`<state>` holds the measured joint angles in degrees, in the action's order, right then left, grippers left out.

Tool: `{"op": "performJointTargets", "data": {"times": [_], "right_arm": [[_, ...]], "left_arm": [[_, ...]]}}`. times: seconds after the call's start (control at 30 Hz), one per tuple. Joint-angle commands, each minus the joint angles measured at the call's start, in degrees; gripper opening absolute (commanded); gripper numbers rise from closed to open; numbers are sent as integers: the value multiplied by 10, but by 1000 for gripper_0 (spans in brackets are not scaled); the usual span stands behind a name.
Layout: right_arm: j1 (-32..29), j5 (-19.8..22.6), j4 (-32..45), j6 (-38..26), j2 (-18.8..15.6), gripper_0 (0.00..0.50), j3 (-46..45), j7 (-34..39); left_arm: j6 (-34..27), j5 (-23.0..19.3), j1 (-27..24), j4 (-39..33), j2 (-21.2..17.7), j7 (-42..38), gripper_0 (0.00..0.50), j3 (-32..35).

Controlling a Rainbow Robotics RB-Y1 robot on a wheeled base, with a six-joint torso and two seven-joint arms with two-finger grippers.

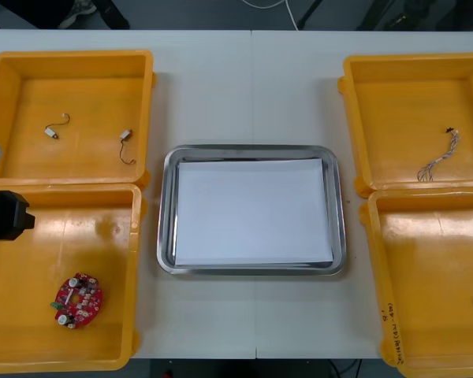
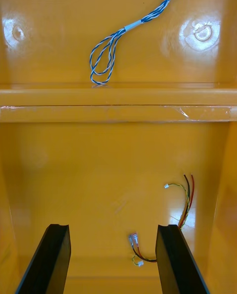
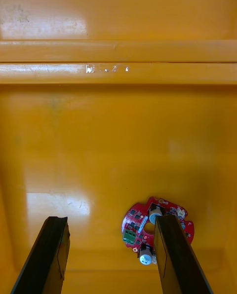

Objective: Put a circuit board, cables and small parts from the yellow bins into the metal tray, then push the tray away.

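The left gripper has its fingers set wide apart and grips nothing. It is over the floor of the lower-left yellow bin. The round red circuit board lies flat on that floor, and in the left wrist view one finger partly covers it. The right gripper is equally wide and empty. A red and yellow cable lies on the bin floor beside one of its fingers, and a twisted blue and white cable lies in the bin beyond. The metal tray, white inside, sits centre frame on the counter. Two small metal parts rest in the upper-left bin.
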<state>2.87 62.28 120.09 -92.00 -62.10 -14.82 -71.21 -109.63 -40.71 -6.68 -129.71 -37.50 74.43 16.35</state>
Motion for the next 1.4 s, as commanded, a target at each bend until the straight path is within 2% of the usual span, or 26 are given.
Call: {"op": "performJointTargets", "data": {"times": [0.03,1.4], "right_arm": [[13,-6,14,-2,2,500,-6,12],[13,-6,14,-2,2,500,-6,12]], "left_arm": [[-4,5,2,-18,-22,2,500,-1],[-4,5,2,-18,-22,2,500,-1]]}}
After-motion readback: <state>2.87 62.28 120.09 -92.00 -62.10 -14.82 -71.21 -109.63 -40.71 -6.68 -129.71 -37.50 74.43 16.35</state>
